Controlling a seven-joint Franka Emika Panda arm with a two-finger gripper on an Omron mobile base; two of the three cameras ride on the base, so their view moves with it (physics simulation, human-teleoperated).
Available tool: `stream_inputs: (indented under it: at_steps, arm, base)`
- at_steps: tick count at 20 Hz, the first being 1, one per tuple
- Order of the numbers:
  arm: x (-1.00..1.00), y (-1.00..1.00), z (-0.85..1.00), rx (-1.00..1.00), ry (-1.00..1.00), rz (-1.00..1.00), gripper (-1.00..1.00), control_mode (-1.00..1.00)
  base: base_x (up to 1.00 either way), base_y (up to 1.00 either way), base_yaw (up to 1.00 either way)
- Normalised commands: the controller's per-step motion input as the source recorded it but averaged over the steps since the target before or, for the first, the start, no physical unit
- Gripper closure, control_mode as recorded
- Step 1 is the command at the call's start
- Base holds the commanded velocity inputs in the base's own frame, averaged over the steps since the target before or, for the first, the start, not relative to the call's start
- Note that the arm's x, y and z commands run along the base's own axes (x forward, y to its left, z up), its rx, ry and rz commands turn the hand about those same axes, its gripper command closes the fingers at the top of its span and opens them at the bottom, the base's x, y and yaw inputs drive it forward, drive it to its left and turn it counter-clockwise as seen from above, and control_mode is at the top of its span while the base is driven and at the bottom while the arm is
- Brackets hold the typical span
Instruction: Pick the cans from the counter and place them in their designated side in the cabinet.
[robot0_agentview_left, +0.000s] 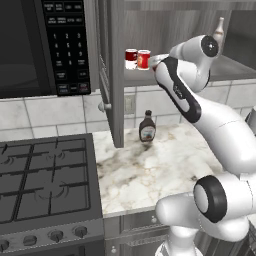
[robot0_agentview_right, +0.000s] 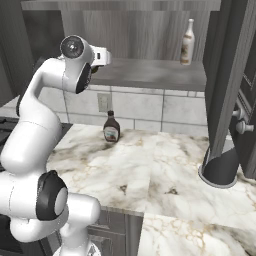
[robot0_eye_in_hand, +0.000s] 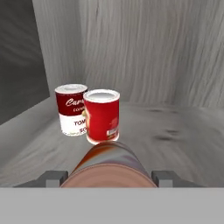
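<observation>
In the left base view my arm reaches up into the grey wood-grain cabinet (robot0_agentview_left: 165, 30), and my gripper (robot0_agentview_left: 153, 63) sits at the shelf edge just beside two cans. One is the bright red can (robot0_agentview_left: 143, 59) with a white rim; left of it, touching or nearly so, stands the half-white, half-dark-red can (robot0_agentview_left: 131, 58). Below, one brown sauce bottle (robot0_agentview_left: 147, 127) stands upright on the marble counter (robot0_agentview_left: 150, 170), next to the black stovetop (robot0_agentview_left: 45, 185) and under the cabinet. One pale bottle (robot0_agentview_left: 218, 31) stands on the shelf behind my arm.

From the right base view I count one sauce bottle on the counter and one pale bottle at the back right of the shelf. My hand is at the shelf's left end, and the jaws are hidden by my wrist.

In the hand view my fingertips (robot0_eye_in_hand: 53, 176) stand on either side of a can with a copper-pink end and a multicoloured side, lying lengthwise between them and clamped there, above the shelf. Ahead stand the two upright cans, the bright red one in front with a pale label, the half-white one just behind and left. Three cans in all.
</observation>
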Motion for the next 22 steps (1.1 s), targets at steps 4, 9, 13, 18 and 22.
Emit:
stream_inputs:
  at_steps: [4,9,13,18,22]
  arm:
    - [0.22,0.0,-0.01,-0.02,0.01,0.0,1.0,-1.0]
    - [0.21,0.0,0.0,-0.02,0.02,0.0,1.0,-1.0]
    - [0.15,0.0,0.0,-0.02,0.02,0.0,1.0,-1.0]
    - [0.1,-0.04,0.0,-0.03,0.02,0.0,1.0,-1.0]
    - [0.01,-0.12,-0.03,-0.04,-0.01,0.01,1.0,-1.0]
  base:
    - [0.0,0.0,0.0]
    - [0.0,0.0,0.0]
    - [0.0,0.0,0.0]
    - [0.0,0.0,0.0]
    - [0.0,0.0,0.0]
